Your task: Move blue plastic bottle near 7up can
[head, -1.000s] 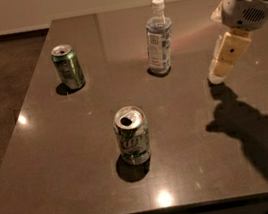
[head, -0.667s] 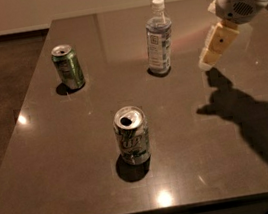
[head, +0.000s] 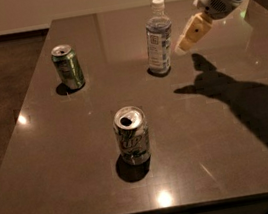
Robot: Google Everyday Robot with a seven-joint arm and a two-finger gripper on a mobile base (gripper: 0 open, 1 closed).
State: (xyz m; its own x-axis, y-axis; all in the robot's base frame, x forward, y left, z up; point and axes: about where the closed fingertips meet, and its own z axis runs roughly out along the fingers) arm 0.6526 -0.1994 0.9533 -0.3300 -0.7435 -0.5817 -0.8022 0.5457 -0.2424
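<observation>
The blue plastic bottle stands upright at the far middle of the dark table, white cap on top, label facing me. The 7up can, silver-white with green lettering and an opened top, stands upright near the front middle, well apart from the bottle. My gripper comes in from the upper right on a white arm. Its cream-coloured tip hangs just to the right of the bottle at about label height, a small gap away, holding nothing.
A darker all-green can stands upright at the far left of the table. The arm's shadow falls across the right side. The table's front edge runs along the bottom, with brown floor to the left.
My gripper has moved left toward the bottle, closing most of the gap. The bottle and both cans have not moved.
</observation>
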